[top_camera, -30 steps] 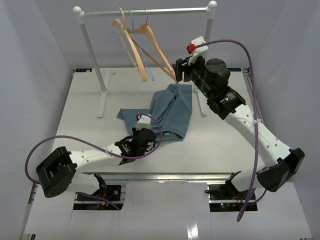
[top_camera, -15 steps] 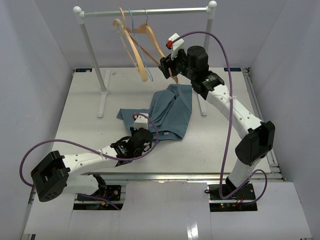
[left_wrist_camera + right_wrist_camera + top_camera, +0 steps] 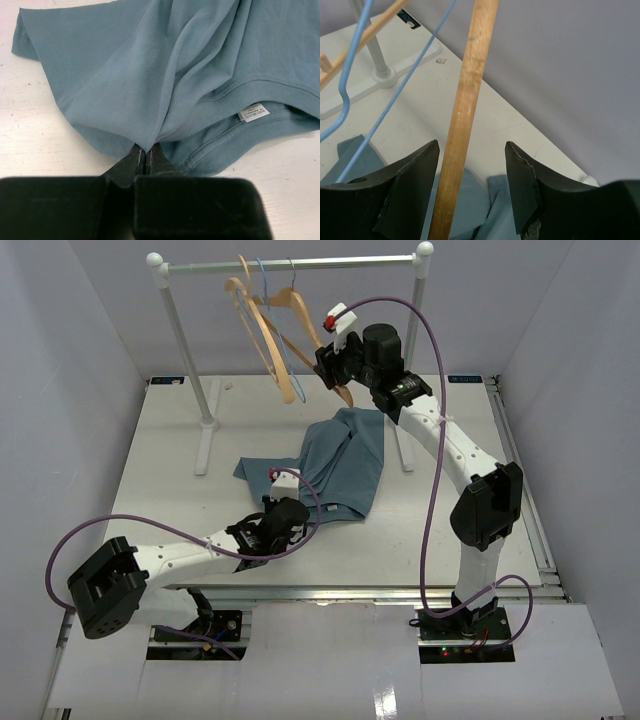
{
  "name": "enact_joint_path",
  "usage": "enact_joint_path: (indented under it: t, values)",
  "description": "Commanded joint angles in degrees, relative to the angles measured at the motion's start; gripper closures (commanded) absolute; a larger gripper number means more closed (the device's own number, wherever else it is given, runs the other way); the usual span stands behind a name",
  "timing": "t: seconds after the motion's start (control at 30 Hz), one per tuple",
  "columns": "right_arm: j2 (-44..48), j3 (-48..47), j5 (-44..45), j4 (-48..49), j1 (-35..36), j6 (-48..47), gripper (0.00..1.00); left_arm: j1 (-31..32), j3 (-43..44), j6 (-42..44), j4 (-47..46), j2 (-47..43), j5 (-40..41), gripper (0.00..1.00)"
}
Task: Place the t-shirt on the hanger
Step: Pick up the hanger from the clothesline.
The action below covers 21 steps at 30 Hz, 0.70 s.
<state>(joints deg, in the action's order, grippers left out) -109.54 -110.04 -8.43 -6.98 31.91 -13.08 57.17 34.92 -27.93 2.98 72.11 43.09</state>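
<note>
The teal-blue t-shirt (image 3: 345,465) lies crumpled on the table under the rack. My left gripper (image 3: 290,515) is shut on a fold of the t-shirt (image 3: 150,75) close to the collar and its white label, low over the table (image 3: 30,135); the jaws (image 3: 147,151) are pressed together on the cloth. The wooden hanger (image 3: 305,320) with the grey hook hangs from the rail. My right gripper (image 3: 335,372) is open around one wooden arm of the hanger (image 3: 470,75), which runs between the jaws (image 3: 472,144) nearer the left finger. The t-shirt (image 3: 470,200) shows below.
A grey rack rail (image 3: 290,262) spans the back on two posts with flat feet (image 3: 205,445) (image 3: 380,82). A thin blue wire hanger (image 3: 262,295) (image 3: 342,95) and a second wooden hanger (image 3: 265,350) (image 3: 365,37) hang beside the gripped one. Grey walls enclose the table.
</note>
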Motion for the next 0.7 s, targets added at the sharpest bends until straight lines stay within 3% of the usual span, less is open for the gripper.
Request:
enact_joint_path:
  t: [0.0,0.43,0.67]
  values:
    - [-2.39,-7.27,-2.82,2.06,-0.49,-0.16,0.39,-0.04,0.71,0.26,-0.33,0.07,0.68,1.0]
    - [-8.65,-14.04,-2.55,5.13,-0.61,1.85,0.44,0.04,0.94,0.24,-0.43,0.84,0.16,1.0]
    - [-8.74,-13.64,-0.81,6.36,-0.7,0.41,0.59,0.04,1.31,0.15,-0.7,2.1,-0.56,1.0]
